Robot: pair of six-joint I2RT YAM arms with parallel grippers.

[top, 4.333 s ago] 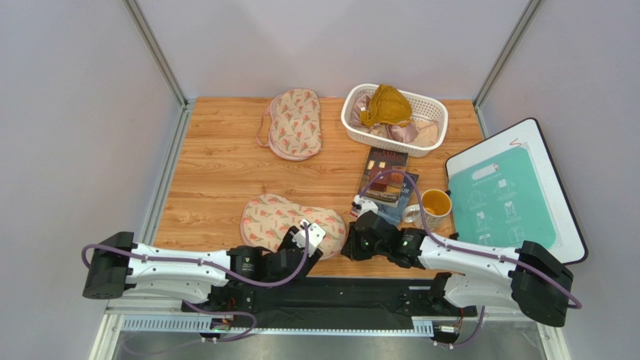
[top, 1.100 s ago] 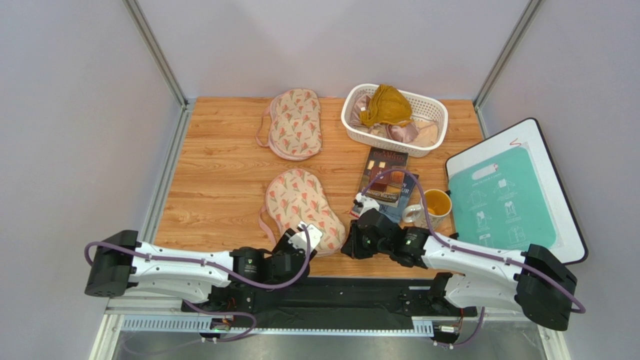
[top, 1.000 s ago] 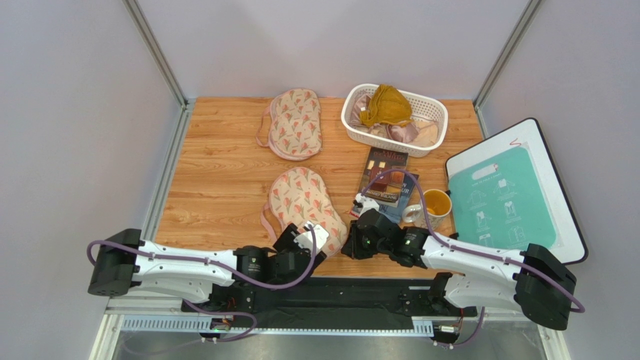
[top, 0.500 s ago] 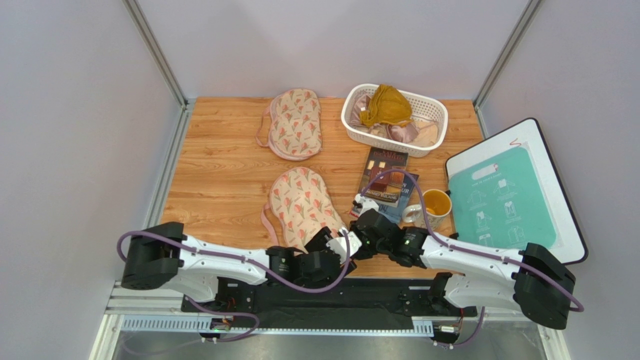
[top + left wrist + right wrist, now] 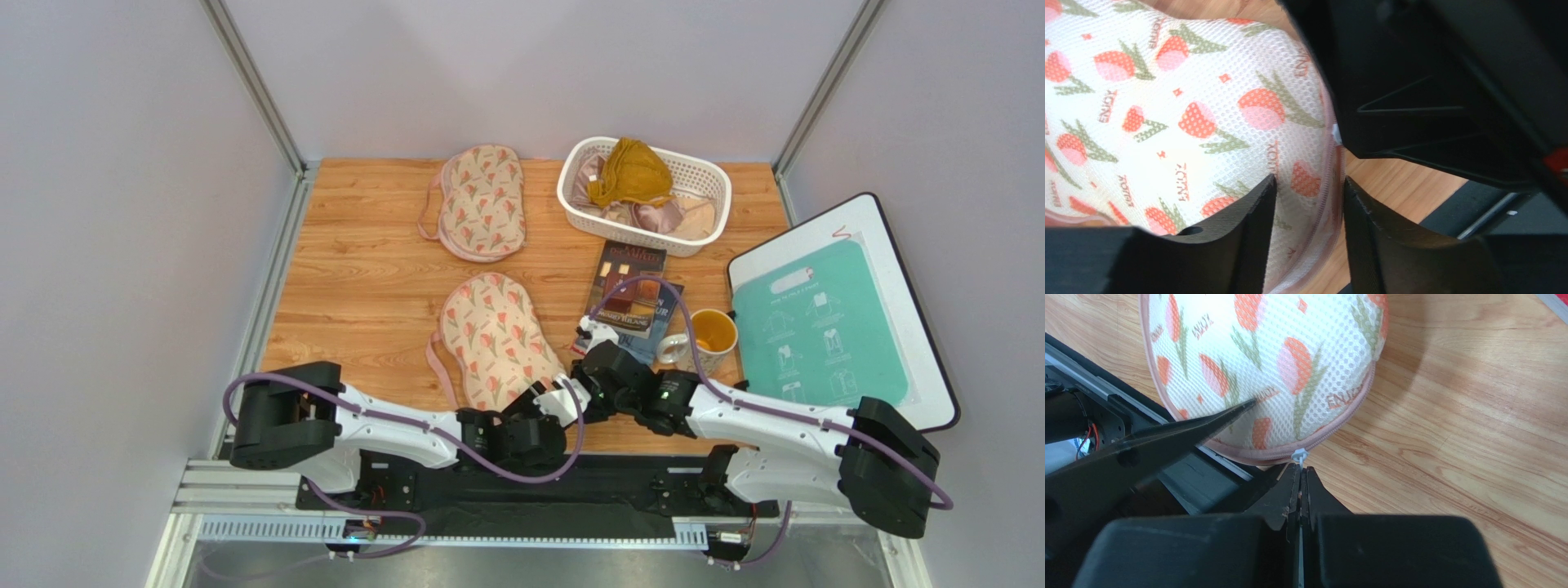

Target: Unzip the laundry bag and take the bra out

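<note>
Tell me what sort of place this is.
Likely a robot test cell, not a home: two arms bolted to a metal rail, bare grey walls boxing in a wooden table, and staged household props: two floral laundry bags, a basket of garments, a mug.

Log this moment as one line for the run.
step: unzip | laundry bag: zipped | left gripper: closing on its near edge | right gripper: shut on zip pull
</note>
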